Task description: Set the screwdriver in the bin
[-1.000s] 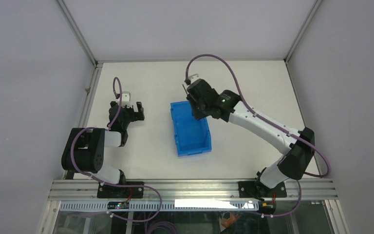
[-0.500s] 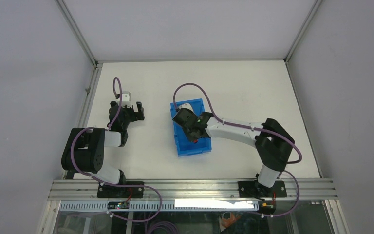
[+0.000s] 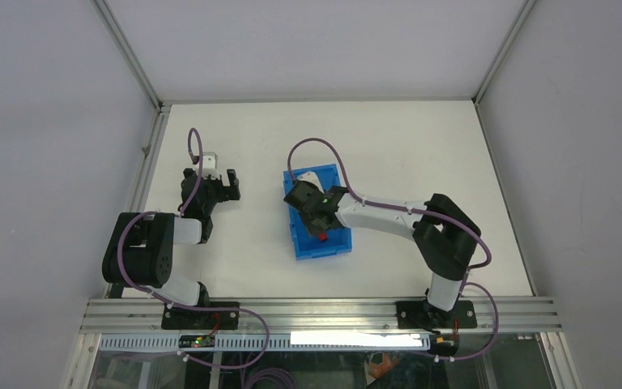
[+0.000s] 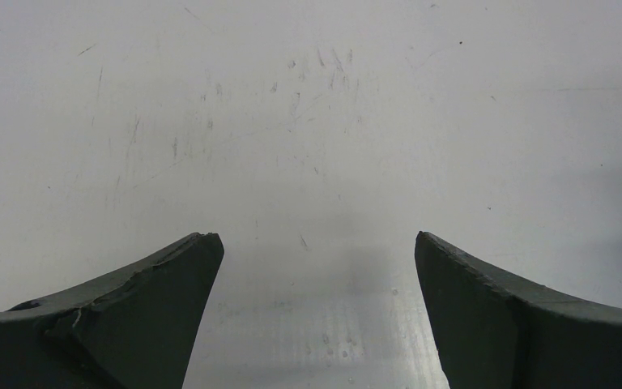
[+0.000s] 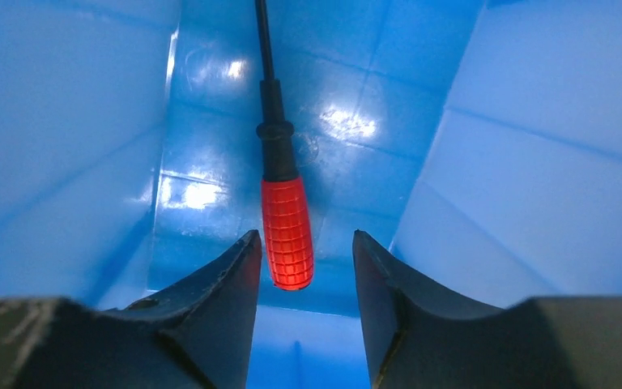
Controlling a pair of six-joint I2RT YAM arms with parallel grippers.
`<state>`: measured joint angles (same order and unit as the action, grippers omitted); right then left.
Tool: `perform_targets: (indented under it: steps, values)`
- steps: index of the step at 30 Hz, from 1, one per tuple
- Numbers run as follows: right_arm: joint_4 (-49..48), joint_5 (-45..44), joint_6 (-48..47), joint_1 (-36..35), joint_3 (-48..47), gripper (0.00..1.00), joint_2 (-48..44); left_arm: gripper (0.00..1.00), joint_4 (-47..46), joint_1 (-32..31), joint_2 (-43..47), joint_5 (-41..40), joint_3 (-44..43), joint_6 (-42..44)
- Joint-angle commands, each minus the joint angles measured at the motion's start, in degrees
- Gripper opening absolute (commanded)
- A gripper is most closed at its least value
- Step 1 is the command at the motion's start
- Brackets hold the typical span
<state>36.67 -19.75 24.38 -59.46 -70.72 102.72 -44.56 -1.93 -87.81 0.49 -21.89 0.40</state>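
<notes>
The blue bin stands at the table's middle. My right gripper reaches down inside it. In the right wrist view the screwdriver, with its red handle and black shaft, lies on the bin floor. Its handle end sits between my right gripper's fingertips, with a gap on each side, so the jaws are open and touch nothing. The red handle also shows in the top view, near the bin's near end. My left gripper is open and empty over bare table, left of the bin.
The bin's blue walls close in on both sides of my right gripper. A metal frame rail runs along the table's left edge, close to my left arm.
My right arm has swung from above the bin's far right corner down into the bin toward its near end. The red handle now shows in the bin. My left arm has not moved.
</notes>
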Motion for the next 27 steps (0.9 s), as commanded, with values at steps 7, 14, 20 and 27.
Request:
perform_targets:
  steps: [7, 14, 20, 27]
  values:
    - [6.59, -11.29, -2.75, 4.13, -12.21, 0.74, -10.29, 0.99, -1.50, -0.63, 1.44, 0.53, -0.08, -0.93]
    - [6.38, -7.58, -5.61, 17.49, -11.42, 0.99, -16.58, 0.99, -1.50, -0.63, 1.41, 0.57, -0.08, -0.93]
    - [8.65, -4.40, -7.41, 34.15, -8.80, 0.99, -19.75, 0.99, -1.50, -0.68, 1.49, 0.57, -0.13, -0.95]
    - [8.22, 1.28, -9.94, 51.96, -7.88, 0.99, -19.76, 0.99, -1.50, -0.62, 1.48, 0.56, -0.08, -0.93]
